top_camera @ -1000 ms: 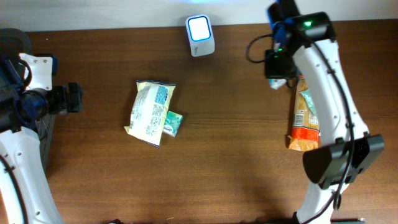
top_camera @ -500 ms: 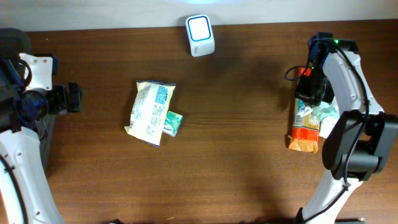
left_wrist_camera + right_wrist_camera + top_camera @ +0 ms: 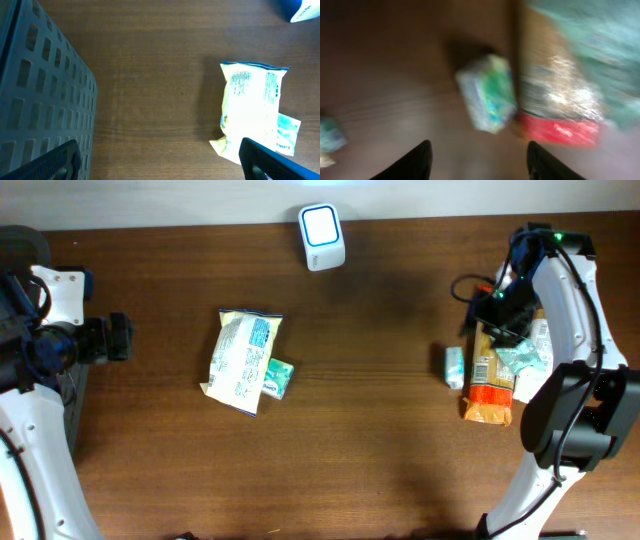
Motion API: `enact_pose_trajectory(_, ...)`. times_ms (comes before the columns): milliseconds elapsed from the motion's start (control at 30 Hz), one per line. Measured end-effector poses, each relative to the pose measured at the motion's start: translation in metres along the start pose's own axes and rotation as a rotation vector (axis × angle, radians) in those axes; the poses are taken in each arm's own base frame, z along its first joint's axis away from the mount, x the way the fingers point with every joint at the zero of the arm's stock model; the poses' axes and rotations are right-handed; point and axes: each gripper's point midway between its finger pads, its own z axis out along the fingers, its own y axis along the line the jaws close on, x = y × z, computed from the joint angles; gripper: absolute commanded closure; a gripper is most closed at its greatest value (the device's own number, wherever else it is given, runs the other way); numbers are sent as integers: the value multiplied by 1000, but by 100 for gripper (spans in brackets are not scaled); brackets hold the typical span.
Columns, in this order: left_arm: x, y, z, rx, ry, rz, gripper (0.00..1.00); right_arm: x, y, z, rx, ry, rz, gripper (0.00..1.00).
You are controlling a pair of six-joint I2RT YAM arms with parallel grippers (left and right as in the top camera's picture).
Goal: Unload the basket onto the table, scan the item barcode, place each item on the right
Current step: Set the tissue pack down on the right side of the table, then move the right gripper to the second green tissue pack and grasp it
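Right wrist view is motion-blurred throughout. Right end effector (image 3: pixel 479 150): both fingers show at the bottom edge, spread apart, nothing between them, so it is open. Beyond the fingers the pale green pack (image 3: pixel 487 92) is in the air above the surface (image 3: pixel 380 450). Its print is unreadable and no barcode can be made out.

Just beside the pack, on its right, is the orange bag (image 3: pixel 488 380), and beyond that a teal packet (image 3: pixel 527 360). Overhead, the right arm (image 3: pixel 570 290) crosses both, hiding the bag's upper end. I cannot tell whether pack and bag touch.

Left end effector (image 3: pixel 157 150): fingers wide apart at the lower corners of its view, gripping nothing, open. It sits at the left edge of the surface, next to a grey lattice crate (image 3: pixel 40 90) that is cut off by the frame.

Left of mid-surface is a yellow-and-white bag (image 3: pixel 243 360) with a small green packet (image 3: pixel 279 378) against its lower right corner. I cannot tell whether the packet is tucked under it.

Far edge: the scanner (image 3: pixel 322 237), white with a lit face, well apart from every item. In the left wrist view only its corner shows.

The surface is dark brown wood grain. A pale strip runs beyond its far edge.
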Motion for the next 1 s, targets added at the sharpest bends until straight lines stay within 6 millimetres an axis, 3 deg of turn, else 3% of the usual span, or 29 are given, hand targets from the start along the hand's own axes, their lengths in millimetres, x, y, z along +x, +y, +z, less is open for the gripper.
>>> enact_pose_trajectory(100, 0, 0, 0, 0, 0, 0, 1, -5, 49, 3, -141, -34, -120, 49)
enact_pose_trajectory(167, 0, 0, 0, 0, 0, 0, 1, 3, 102, 11, -214, -52, -237, 64)
enact_pose_trajectory(267, 0, 0, 0, 0, 0, 0, 1, 17, 168, 25, -274, -93, -359, 64)
enact_pose_trajectory(333, 0, 0, 0, 0, 0, 0, 1, 40, 218, 44, -315, -107, -444, 59)
enact_pose_trajectory(367, 0, 0, 0, 0, 0, 0, 1, 54, 237, 54, -324, -103, -463, 53)
enact_pose_trajectory(467, 0, 0, 0, 0, 0, 0, 1, 101, 283, 88, -317, -104, -515, 51)
enact_pose_trajectory(567, 0, 0, 0, 0, 0, 0, 1, 118, 306, 110, -303, -172, -560, 51)
enact_pose_trajectory(733, 0, 0, 0, 0, 0, 0, 1, 116, 338, 139, -332, -295, -656, 51)
enact_pose_trajectory(867, 0, 0, 0, 0, 0, 0, 1, 116, 330, 181, -281, -258, -668, 52)
enact_pose_trajectory(1000, 0, 0, 0, 0, 0, 0, 1, 118, 322, 189, -252, -230, -665, 52)
